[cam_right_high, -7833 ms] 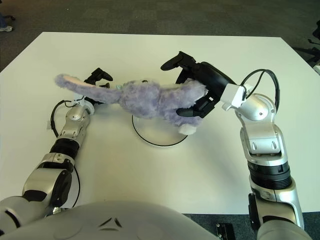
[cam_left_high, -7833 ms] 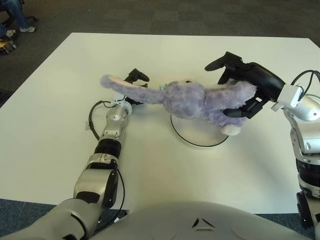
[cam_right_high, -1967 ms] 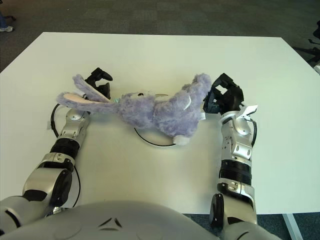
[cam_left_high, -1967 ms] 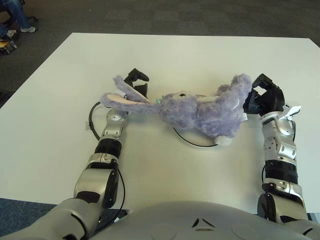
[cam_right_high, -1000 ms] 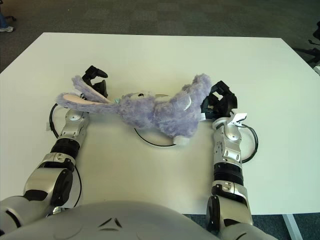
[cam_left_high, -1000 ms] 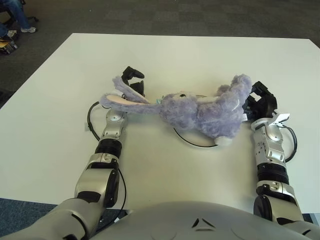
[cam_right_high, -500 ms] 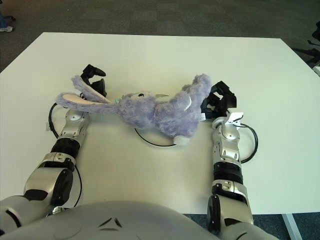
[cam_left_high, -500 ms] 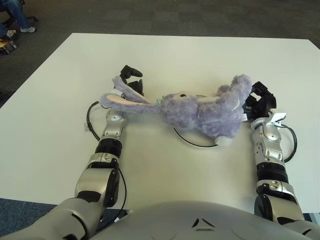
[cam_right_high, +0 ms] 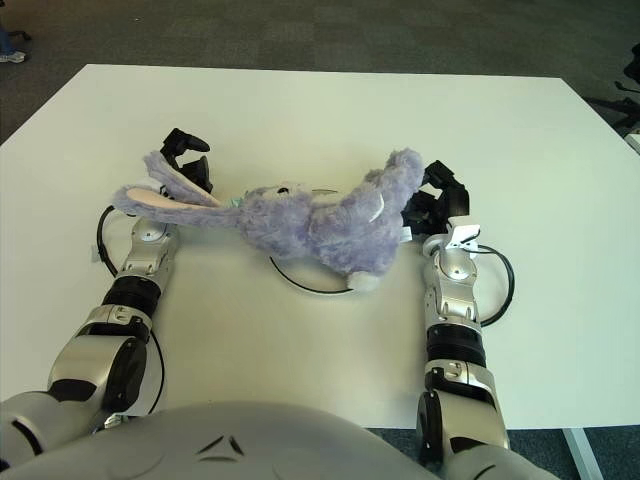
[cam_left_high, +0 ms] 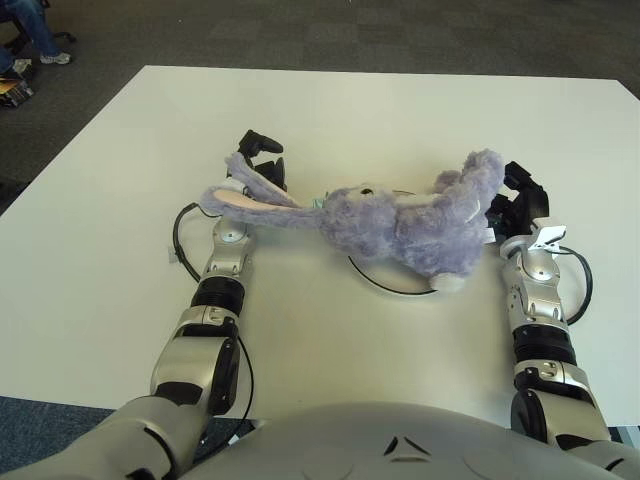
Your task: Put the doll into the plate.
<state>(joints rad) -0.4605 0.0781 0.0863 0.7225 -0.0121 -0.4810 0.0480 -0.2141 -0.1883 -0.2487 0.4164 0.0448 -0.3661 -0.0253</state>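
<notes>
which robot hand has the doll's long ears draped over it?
The left robot hand: the doll has its ears stretched out across it. The right robot hand sits at the other end, by the doll's feet, past the plate.

The doll is showing shaggy lavender-purple fur all over, with a pale pink lining inside its long ear and a white tuft at its tail end. The plate under it is looking white with a thin dark rim line. The table is appearing plain white, without any pattern. The left hand and the right hand are both showing black fingers, while the 2 forearms are shining silver-grey with black joints and black cables. The floor is showing dark grey carpet in a faint square pattern.
</notes>
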